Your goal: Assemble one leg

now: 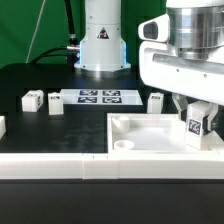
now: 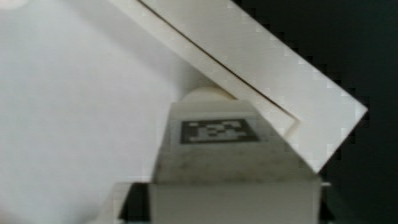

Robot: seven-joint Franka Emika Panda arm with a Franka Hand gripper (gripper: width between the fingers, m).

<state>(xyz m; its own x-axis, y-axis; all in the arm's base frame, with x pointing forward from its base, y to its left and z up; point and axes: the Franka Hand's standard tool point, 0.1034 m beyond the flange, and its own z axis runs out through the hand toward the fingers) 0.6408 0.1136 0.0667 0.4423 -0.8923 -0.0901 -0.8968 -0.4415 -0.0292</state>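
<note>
My gripper point(image 1: 194, 118) is shut on a leg point(image 1: 193, 125), a small white block with a marker tag facing the camera. It holds the leg upright at the exterior view's right, over the right end of the wide white square tray-like piece point(image 1: 140, 119). In the wrist view the leg point(image 2: 217, 135) fills the space between my dark fingers point(image 2: 135, 204), its far end against the tray piece's corner wall point(image 2: 267, 70). I cannot tell whether the leg is seated in a hole. Three more legs lie on the table point(image 1: 31, 99), point(image 1: 57, 104), point(image 1: 156, 102).
The marker board point(image 1: 98, 96) lies at the back middle, in front of the arm's base point(image 1: 103, 45). A long white bar point(image 1: 90, 165) runs along the front edge. A round corner hole point(image 1: 122, 145) shows in the tray piece. Another white part point(image 1: 2, 126) sits at the left edge.
</note>
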